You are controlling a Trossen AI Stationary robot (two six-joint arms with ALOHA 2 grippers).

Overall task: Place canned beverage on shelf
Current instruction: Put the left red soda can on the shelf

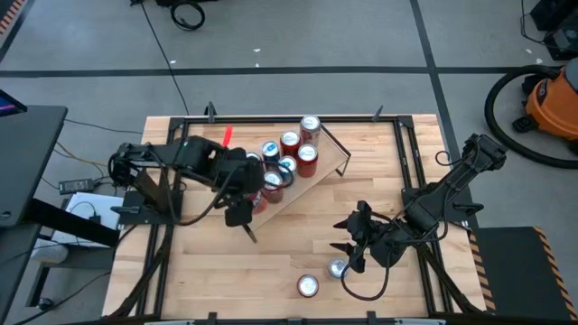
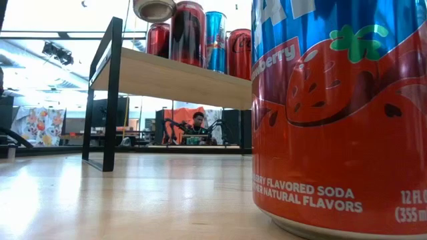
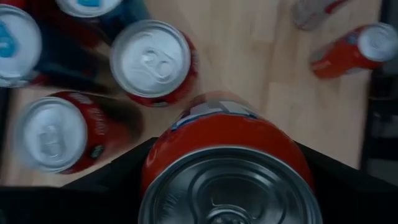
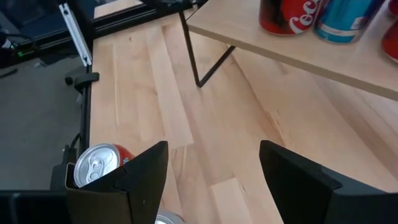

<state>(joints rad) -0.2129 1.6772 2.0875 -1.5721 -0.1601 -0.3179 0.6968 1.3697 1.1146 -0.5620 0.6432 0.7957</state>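
Your left hand (image 1: 257,194) pinches a red can (image 3: 227,163) over the shelf (image 1: 321,171), among upright cans (image 1: 289,155) there. Your right hand (image 4: 211,180) hangs spread and empty above the worktop (image 1: 280,257). The nearest can (image 2: 340,113) reads "BERRY FLAVORED SODA", "NATURAL FLAVORS", "12 FL".

A light-wood table (image 1: 208,271) with black frame rails carries the shelf (image 1: 316,176), a long pale board on thin black wire legs standing slantwise near the far side. Several upright cans (image 1: 289,142), red and blue, stand close together on the shelf. Two more cans (image 1: 309,286) stand directly on the tabletop near its front edge, well apart from the shelf
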